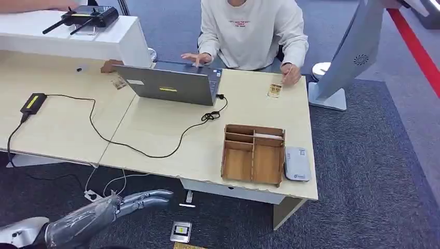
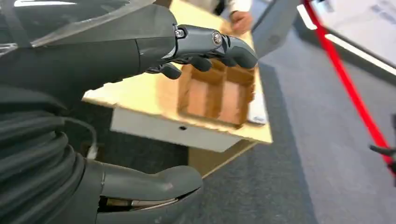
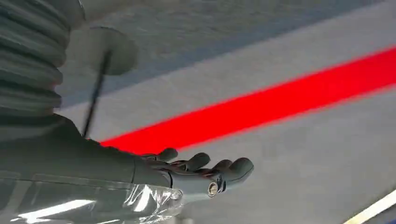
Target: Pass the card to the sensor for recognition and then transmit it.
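Left wrist view: left hand (image 2: 205,49) empty, fingers apart, off table (image 2: 140,93).

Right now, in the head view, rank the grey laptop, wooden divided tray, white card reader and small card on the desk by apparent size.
1. Grey laptop
2. Wooden divided tray
3. White card reader
4. Small card

Left hand (image 1: 148,198) low in front of the table (image 1: 155,135) edge, fingers extended, holding nothing. Wooden tray (image 1: 253,154) near the front right corner, grey sensor (image 1: 297,164) just beside it. Card (image 1: 274,90) lies at the far edge by a person's hand (image 1: 290,73). Laptop (image 1: 174,83) mid-table, black cable (image 1: 140,148) running left.
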